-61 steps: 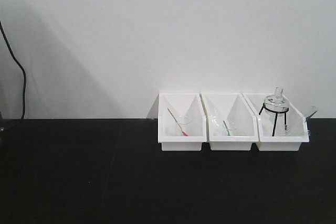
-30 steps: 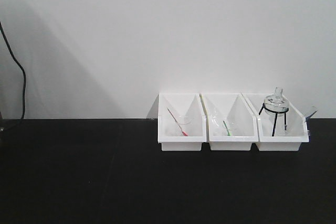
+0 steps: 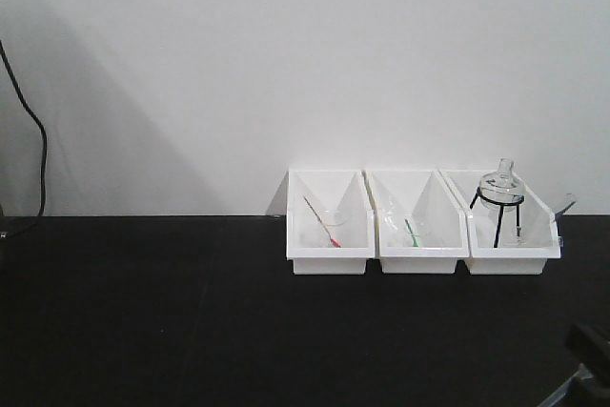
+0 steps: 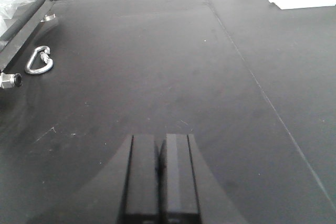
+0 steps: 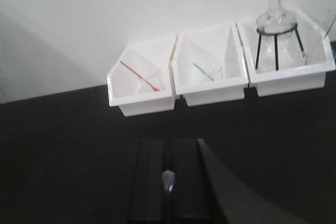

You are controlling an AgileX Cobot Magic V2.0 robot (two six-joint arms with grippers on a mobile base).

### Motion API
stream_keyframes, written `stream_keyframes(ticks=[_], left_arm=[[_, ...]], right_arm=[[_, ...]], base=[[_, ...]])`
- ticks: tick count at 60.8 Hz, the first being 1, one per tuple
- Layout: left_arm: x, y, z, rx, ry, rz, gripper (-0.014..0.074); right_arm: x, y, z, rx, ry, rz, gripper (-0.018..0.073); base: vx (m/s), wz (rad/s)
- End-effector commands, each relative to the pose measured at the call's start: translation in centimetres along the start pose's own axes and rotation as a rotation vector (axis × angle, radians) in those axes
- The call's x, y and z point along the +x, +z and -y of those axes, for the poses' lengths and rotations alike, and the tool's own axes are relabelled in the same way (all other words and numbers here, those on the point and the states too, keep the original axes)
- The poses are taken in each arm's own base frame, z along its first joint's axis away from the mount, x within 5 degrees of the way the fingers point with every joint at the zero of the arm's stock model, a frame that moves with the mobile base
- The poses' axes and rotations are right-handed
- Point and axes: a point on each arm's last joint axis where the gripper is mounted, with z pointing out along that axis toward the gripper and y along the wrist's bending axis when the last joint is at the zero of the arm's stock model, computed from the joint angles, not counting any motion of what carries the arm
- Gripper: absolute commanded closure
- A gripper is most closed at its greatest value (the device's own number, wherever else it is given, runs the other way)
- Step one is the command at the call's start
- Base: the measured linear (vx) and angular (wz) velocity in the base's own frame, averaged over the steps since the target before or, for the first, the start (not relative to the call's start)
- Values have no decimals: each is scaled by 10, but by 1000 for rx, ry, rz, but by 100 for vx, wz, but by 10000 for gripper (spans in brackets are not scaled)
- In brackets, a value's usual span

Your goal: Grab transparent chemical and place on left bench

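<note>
Both claws sit with their fingers pressed together and only the right one holding anything: the left gripper (image 4: pixel 159 150) over bare black bench (image 4: pixel 157 66), the right gripper (image 5: pixel 169 166) well short of the right-hand bin (image 5: pixel 294 80), with a thin, clear, rod-like thing in its seam. The grab seems already made, so next the right claw must carry the thing to the left bench. Another thin, pale, see-through rod leans in the right-hand bin's far right corner, beside the flask on its tripod (image 5: pixel 274 22).
</note>
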Motion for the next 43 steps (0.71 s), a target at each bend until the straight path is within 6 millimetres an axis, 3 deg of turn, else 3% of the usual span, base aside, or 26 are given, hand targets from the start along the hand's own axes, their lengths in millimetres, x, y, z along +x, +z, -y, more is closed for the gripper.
stream_keyframes(ticks=[1,14,23,29,43], left_arm=[[-3,-1,0,-2,-9,81,600],[-3,-1,0,-2,-9,81,600],[-3,-1,0,-2,-9,81,600],[-3,-1,0,-2,-9,81,600],[-3,-1,0,-2,-9,81,600]], right_arm=[[-10,14,-5,-54,-3,50,559],[13,48,0,-56,-8,-66,555],[25,63,2,-70,-25,-102,495],[28,67,3,-79,-45,-107,400],[27,67,2,-90,-101,-91,85]], base=[[0,0],[0,0],[0,0],[0,0],[0,0]])
